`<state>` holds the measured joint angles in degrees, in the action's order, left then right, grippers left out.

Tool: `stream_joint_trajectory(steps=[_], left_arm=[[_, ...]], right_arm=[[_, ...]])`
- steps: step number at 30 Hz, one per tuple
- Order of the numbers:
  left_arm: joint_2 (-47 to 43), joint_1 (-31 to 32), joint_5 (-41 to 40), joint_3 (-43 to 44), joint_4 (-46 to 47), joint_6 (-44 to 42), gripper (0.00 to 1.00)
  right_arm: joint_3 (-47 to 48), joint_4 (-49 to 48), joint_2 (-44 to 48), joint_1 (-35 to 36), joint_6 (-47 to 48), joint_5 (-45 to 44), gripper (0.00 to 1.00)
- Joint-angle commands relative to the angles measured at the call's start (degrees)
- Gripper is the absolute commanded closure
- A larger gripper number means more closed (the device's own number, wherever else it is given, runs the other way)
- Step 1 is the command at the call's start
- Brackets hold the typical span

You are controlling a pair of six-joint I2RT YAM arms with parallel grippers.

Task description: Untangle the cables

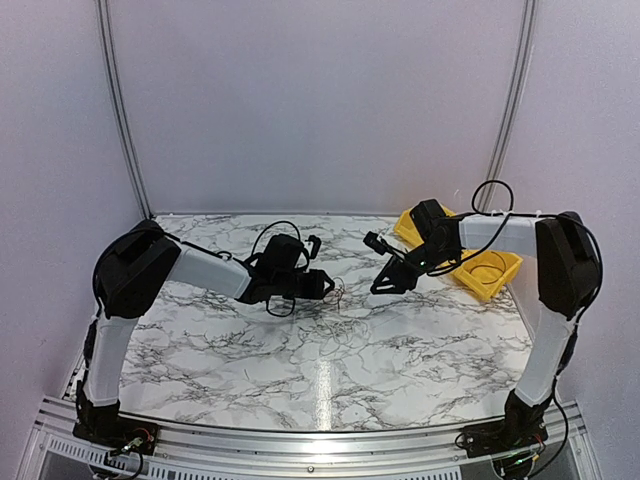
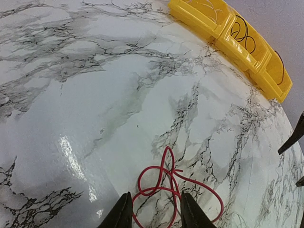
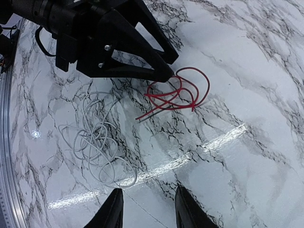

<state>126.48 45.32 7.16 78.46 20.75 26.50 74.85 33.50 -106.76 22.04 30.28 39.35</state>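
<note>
Marble table (image 1: 420,360): left gripper (image 2: 155,194) parted astride red cable (image 2: 169,171), right gripper (image 3: 149,189) parted near white cable (image 3: 92,137)

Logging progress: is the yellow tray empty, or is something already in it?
Not empty. The left wrist view shows a black wire coil lying in the middle compartment of the yellow tray.

My work surface is a glossy white table (image 1: 200,340) veined in grey and black like marble, and it fills the lower half of the top view. Across the upper half rises a plain pale back wall (image 1: 320,100), bordered by a left metal strip (image 1: 118,100) and a right metal strip (image 1: 512,90). A ribbed aluminium rail (image 1: 320,440) runs along the bottom edge. Overhead light leaves a bright streak (image 1: 325,385) at lower centre.
</note>
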Motion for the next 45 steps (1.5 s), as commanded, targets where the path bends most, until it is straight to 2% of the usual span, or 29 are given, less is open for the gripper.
stream_joint_trajectory(steps=[1, 3, 8, 16, 22, 29, 35, 39, 45], left_arm=[[3.6, -0.5, 1.48, 4.42, -1.86, -0.89, 0.66], [5.08, -0.59, 1.41, 6.58, -1.8, -1.08, 0.7], [5.64, -0.6, 2.76, 9.23, -1.3, -2.1, 1.0], [-5.97, 1.86, 5.65, 3.31, 1.87, -10.75, 1.0], [-11.11, 4.51, 5.8, 1.21, 1.9, -14.39, 1.0], [-12.44, 6.92, 5.18, 1.21, 2.01, -16.47, 1.0], [-12.05, 7.28, 4.45, 1.32, 2.01, -16.47, 1.0], [-12.12, 7.25, 4.61, 1.18, 2.01, -16.25, 1.0], [-11.61, 7.29, 5.05, 3.03, 2.01, -15.69, 1.0]], right_arm=[[1.31, 0.34, 0.25, 0.48, 0.76, -0.67, 0.62], [1.28, 0.34, 0.2, 0.54, 0.77, -0.89, 0.62], [1.61, 0.35, 0.28, 0.51, 0.59, -1.07, 0.62], [4.55, -1.74, 4.19, 0.53, -4.09, -7.36, 0.58], [7.23, -1.71, 6.38, 0.46, -6.64, -5.04, 0.56], [6.8, -1.4, 5.91, 0.52, -7.69, 0.29, 0.55], [6.48, -0.8, 8.89, -0.6, -7.27, -2.53, 0.57], [3.99, -1.72, 13.76, -3.62, -9.02, 7.92, 0.56], [2.71, -0.62, 13.16, -2.89, -6.95, 10.21, 0.54]])
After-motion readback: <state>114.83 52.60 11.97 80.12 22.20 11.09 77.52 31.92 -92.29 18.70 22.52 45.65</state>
